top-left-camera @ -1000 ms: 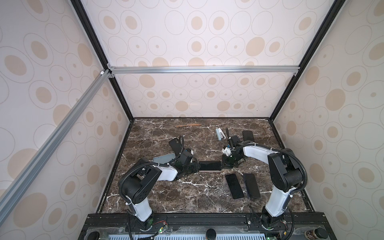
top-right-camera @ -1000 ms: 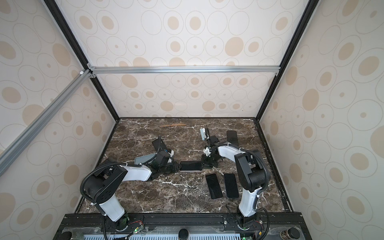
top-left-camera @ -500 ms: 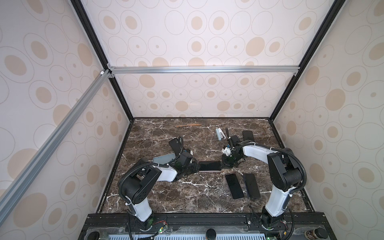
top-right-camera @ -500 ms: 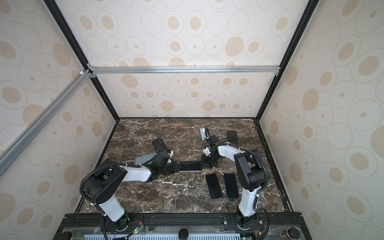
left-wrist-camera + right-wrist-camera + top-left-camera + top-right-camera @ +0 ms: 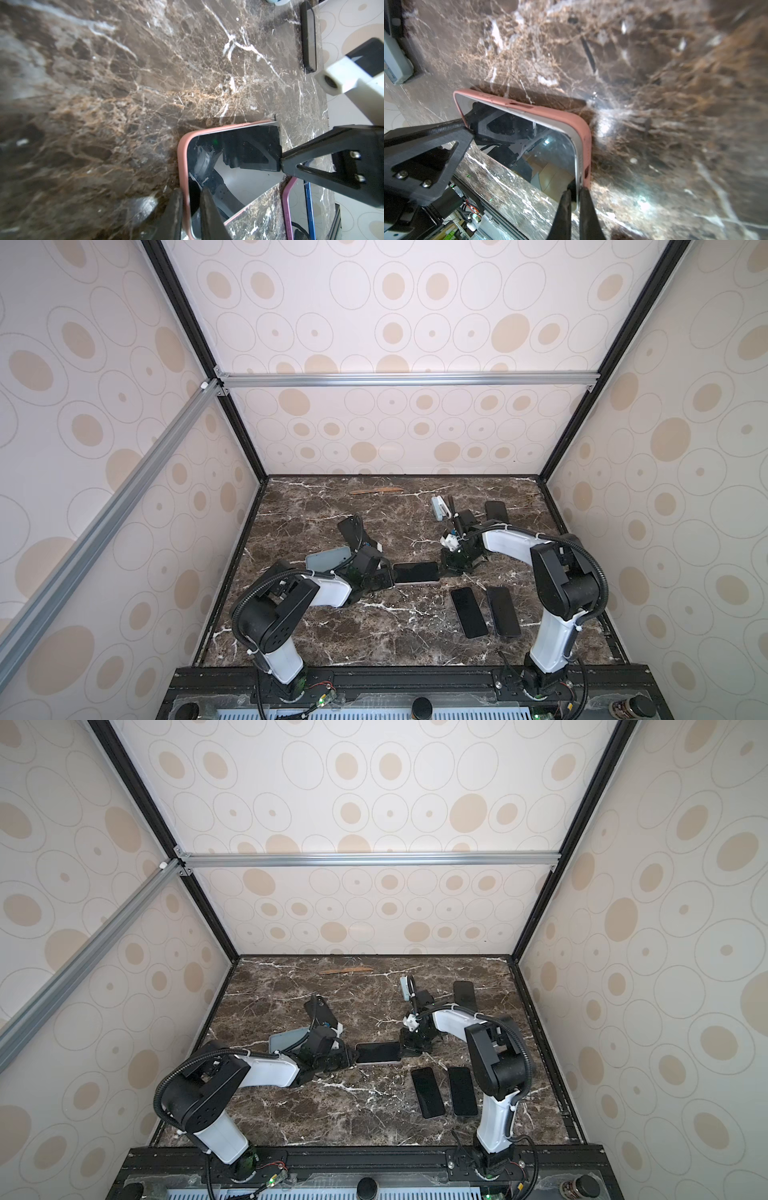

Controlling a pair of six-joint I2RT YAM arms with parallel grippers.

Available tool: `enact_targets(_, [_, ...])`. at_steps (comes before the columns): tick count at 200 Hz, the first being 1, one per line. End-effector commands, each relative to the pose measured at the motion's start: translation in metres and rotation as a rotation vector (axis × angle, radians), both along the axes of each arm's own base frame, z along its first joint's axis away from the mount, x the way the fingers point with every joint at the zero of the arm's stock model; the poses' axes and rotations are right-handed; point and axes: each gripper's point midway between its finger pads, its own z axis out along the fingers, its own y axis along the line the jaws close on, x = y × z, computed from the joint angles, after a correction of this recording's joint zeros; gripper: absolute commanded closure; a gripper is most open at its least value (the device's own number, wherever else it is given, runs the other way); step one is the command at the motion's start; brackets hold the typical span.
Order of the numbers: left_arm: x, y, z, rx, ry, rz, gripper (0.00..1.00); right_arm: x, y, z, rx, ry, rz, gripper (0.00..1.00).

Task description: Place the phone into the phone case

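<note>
Two grippers pinch one phone from opposite ends. Our left gripper [image 5: 190, 194] is clamped narrow over the rim of the pink phone case [image 5: 182, 158], one finger outside it and one on the glass. Our right gripper [image 5: 576, 191] is closed even tighter on the other end, astride the silver edge of the phone [image 5: 550, 149]. We see the phone lying inside the case, mid-table between both arms in both top views. Near it, two dark phones [image 5: 468, 612] lie on the marble table [image 5: 353, 635].
</note>
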Motion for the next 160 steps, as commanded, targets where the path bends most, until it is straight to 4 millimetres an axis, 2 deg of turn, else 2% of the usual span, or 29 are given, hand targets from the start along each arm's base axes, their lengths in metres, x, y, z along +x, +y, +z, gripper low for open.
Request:
enact_targets(1, [-0.058,0.023,-0.060,0.123,0.263,-0.033,0.82,-0.120,-0.045,-0.152,-0.430,0.293,0.201,0.92])
enact_targets(78, [-0.061,0.025,-0.063,0.125,0.276,-0.024,0.82,-0.143,-0.055,-0.182,-0.511,0.343,0.254,0.96])
enact_targets(160, [-0.062,0.024,-0.065,0.130,0.287,-0.028,0.83,-0.148,-0.059,-0.192,-0.557,0.352,0.289,0.96])
